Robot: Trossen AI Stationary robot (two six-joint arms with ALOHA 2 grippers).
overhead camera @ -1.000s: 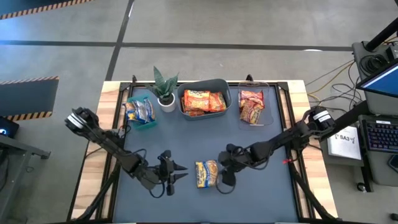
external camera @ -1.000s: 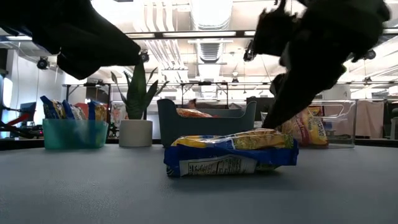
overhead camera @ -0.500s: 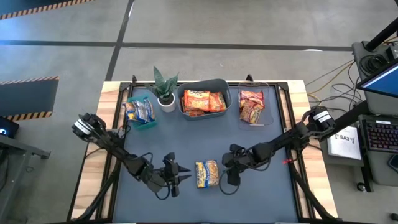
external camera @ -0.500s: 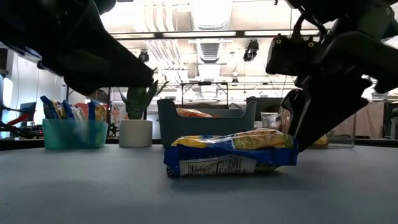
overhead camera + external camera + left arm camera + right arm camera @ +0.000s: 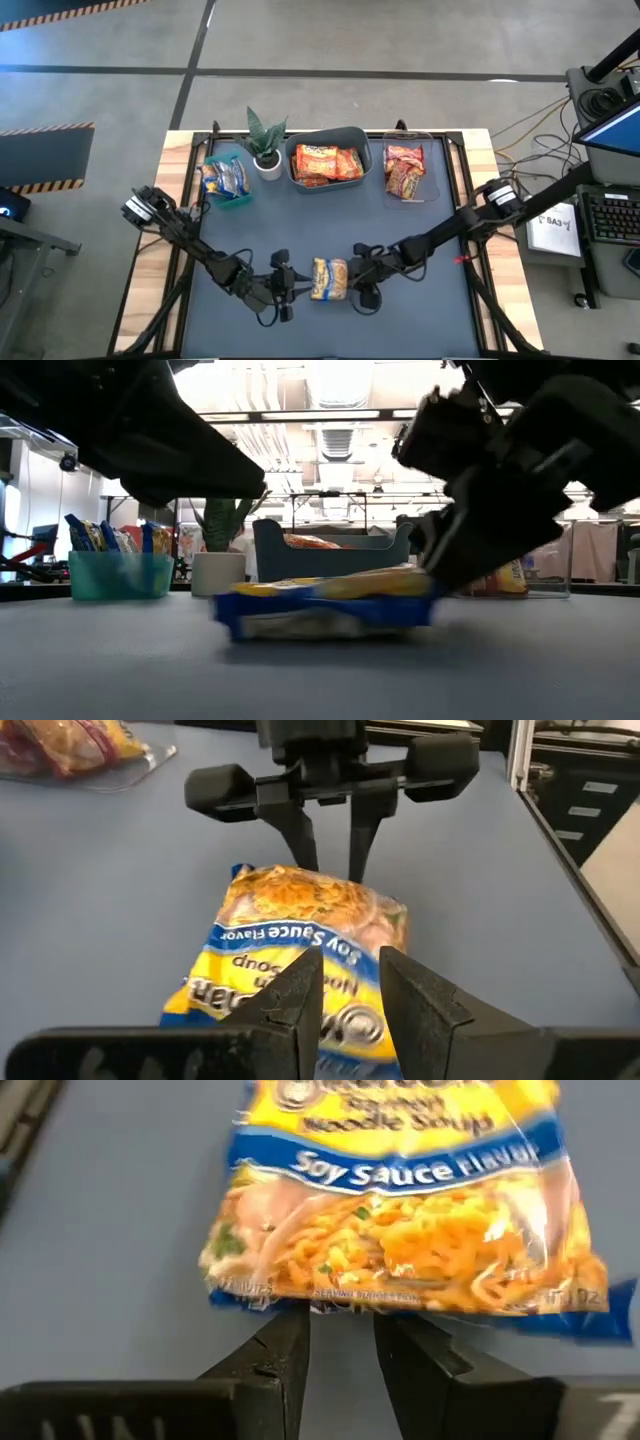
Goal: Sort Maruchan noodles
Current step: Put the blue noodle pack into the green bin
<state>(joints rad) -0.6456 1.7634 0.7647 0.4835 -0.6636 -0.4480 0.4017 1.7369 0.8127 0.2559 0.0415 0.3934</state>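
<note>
The noodle packet [image 5: 331,279], blue and yellow, lies on the table [image 5: 420,320] in front of the grey tub [image 5: 326,180] of orange packets [image 5: 326,163]. Right gripper [image 5: 360,283] and left gripper [image 5: 288,287] flank it, jaws narrow, grip uncertain.

Noodle packet [image 5: 400,1220] ("Soy Sauce Flavor")

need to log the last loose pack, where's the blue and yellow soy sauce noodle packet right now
In the high view the soy sauce packet lies flat on the table's near middle, between the left gripper and the right gripper, apart from the bins.
</note>
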